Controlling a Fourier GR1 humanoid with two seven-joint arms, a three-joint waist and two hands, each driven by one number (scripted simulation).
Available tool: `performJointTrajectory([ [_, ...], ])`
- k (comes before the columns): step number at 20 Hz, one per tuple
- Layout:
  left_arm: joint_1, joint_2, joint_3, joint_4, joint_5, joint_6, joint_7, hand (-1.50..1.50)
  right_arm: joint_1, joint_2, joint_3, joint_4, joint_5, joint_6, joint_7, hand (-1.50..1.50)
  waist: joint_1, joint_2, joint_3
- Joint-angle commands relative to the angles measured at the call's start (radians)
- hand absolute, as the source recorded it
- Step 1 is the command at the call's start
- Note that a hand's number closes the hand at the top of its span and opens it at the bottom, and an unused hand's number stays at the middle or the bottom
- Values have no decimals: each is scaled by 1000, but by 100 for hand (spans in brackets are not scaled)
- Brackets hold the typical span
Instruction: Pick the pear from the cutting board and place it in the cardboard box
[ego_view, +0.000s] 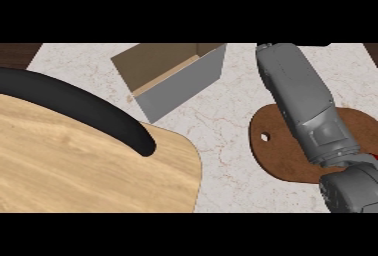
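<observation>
Since there's only the head view to go on, here's what it gives. A white marble counter with thin reddish veins (229, 150) fills the middle. On it, far and a bit left of centre, sits an open brown cardboard box with a grey outer side (181, 82). It's turned at an angle, so one corner points toward the near side, and the part of its inside I can see holds nothing.

Over on the right lies a flat dark-brown wooden cutting board with rounded edges (277, 155), and it has a small hanging hole (264, 136) near its left side. A long grey robot forearm (303, 95) runs across that board from the far edge down to the near right corner, ending in a darker grey rounded joint (353, 192). It covers most of the board's middle and right part.

The pear doesn't show anywhere. The bare bits of the board have nothing on them, and the rest is hidden under the arm, so I can't tell where it is. There's a tiny red sliver (375, 157) at the right edge, no idea what it is.

Neither the right hand nor the left hand shows, so I can't tell how open either is or whether it holds anything.

The near left is filled by a big pale wood-grain slab with a rounded corner (81, 165), with a thick black curved band (81, 107) along its far edge.
</observation>
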Motion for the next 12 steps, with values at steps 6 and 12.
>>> performJointTrajectory([
  [6,64,12,42,-17,-9,11,8,0,175,-169,3,-105,-37,205,-23,-150,-42,-17,-1],
  [12,-2,-15,41,81,-37,37,-15,0,289,-274,35,-189,-48,397,-27,-150,-50,-14,-2],
])
